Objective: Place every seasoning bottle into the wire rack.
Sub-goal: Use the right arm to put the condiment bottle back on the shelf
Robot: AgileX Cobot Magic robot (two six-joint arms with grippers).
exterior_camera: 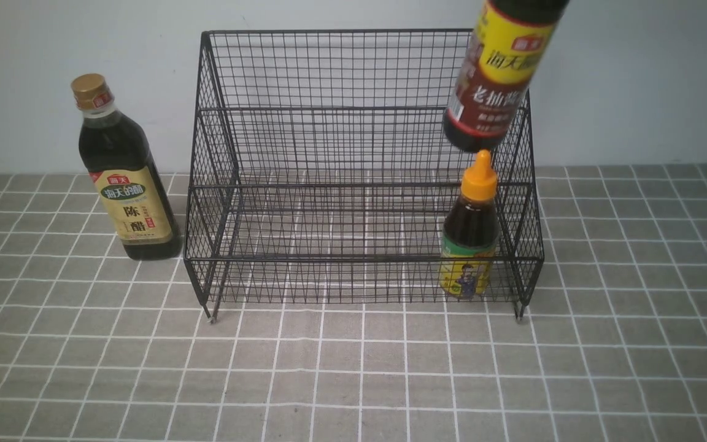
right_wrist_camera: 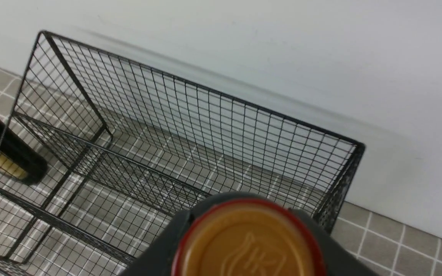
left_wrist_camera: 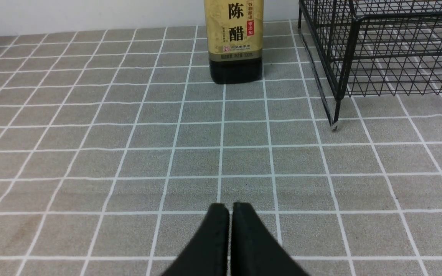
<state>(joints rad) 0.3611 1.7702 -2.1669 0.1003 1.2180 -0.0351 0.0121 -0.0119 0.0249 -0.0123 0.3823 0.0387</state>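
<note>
Surface (exterior_camera: 353,380): flat, covered in grey material with a white square grid. It meets a plain pale wall (exterior_camera: 636,80) along its far edge.

The large black wire-mesh stepped rack (exterior_camera: 329,153) stands on short legs at the middle of the far edge, its back close to the wall.

The short dark-liquid bottle with orange nozzle cap and green-yellow label (exterior_camera: 470,239) stands upright inside the rack's lowest front tier, at the right end.

The tall dark-liquid bottle with gold cap and beige label (exterior_camera: 126,184) stands upright on the surface toward the far left. It is just beside the rack's left side, with a visible gap between them.

The tall dark-liquid bottle with yellow-red label (exterior_camera: 501,67) hangs tilted in the air over the rack's right end. Its base is directly above the orange nozzle; contact cannot be judged.

Right tool (right_wrist_camera: 248,245): clamped on the airborne bottle, with dark parts showing either side of its brown, red-rimmed cap.

Left tool (left_wrist_camera: 230,214): fingers pressed together, gripping nothing. It sits low over bare surface, well apart from the gold-capped bottle.
</note>
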